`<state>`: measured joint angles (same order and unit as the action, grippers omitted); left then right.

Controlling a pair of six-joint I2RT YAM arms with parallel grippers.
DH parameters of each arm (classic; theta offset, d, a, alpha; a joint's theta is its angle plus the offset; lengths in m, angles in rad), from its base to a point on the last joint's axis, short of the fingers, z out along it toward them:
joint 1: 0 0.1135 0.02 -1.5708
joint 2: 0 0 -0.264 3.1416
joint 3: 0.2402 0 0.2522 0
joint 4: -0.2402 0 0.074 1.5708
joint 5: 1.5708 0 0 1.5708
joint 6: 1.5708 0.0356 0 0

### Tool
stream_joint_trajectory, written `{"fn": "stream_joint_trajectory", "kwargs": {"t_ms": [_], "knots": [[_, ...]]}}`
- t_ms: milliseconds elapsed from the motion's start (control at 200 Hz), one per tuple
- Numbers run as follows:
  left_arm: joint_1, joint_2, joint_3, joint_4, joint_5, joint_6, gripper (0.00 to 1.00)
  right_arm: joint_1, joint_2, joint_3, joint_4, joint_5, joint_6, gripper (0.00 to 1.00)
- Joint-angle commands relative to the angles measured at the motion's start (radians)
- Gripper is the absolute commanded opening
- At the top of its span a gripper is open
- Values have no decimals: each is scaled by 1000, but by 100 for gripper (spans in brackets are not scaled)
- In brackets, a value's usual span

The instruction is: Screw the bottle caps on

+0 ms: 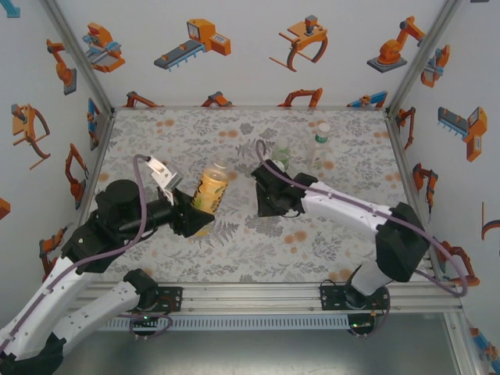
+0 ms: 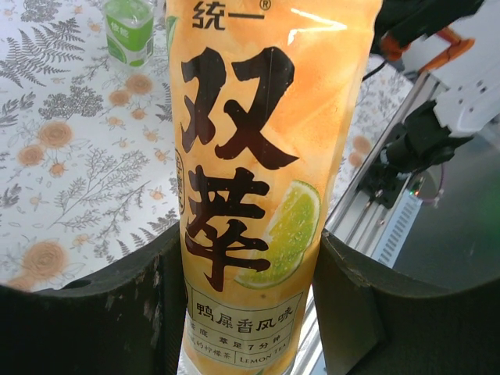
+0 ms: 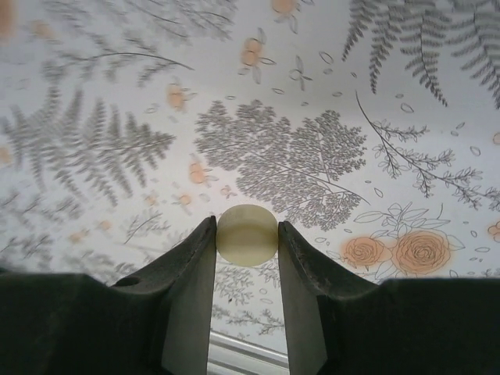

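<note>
Amber bottle (image 1: 211, 188), seen from the top, tilts in the left gripper (image 1: 190, 211), green bottle (image 1: 281, 156) just beyond it to the right; left wrist shows both fingers (image 2: 117, 312) clamped on its yellow label; right wrist adds the right gripper (image 3: 247, 250) narrowly parted, pinching a pale yellowish cap (image 3: 247, 233).

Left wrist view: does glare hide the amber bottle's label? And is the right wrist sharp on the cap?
Left wrist: glare streaks on the amber bottle near the top edge, label print legible. Right wrist: pale yellowish cap sharp; tablecloth blurs toward the left edge.
</note>
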<state>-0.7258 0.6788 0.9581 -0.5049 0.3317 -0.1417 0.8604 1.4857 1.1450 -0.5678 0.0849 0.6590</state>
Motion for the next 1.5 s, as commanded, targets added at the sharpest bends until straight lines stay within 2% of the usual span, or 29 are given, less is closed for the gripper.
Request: {"fn": "stream_joint_trajectory", "kwargs": {"t_ms": [0, 120, 426, 656, 841, 1051, 1227, 1497], "knots": [[1, 47, 52, -53, 78, 139, 0, -1, -98, 12, -3, -57, -94, 10], [-3, 90, 66, -56, 139, 220, 0, -2, -199, 12, 9, -97, -162, 9], [-28, 119, 85, -84, 198, 454, 0, -2, -469, -18, 63, -127, -375, 5], [-90, 158, 130, -196, 195, 608, 0, -1, -627, -47, 171, -411, -576, 4], [-152, 194, 160, -269, 158, 689, 0, -1, -651, -14, 171, -589, -693, 4], [-165, 214, 181, -289, 137, 697, 0, -1, -650, 38, 96, -698, -811, 2], [-169, 223, 188, -290, 135, 688, 0, -1, -646, 13, 133, -789, -868, 0], [-172, 223, 189, -290, 134, 674, 0, -1, -621, -5, 194, -800, -871, 0]]}}
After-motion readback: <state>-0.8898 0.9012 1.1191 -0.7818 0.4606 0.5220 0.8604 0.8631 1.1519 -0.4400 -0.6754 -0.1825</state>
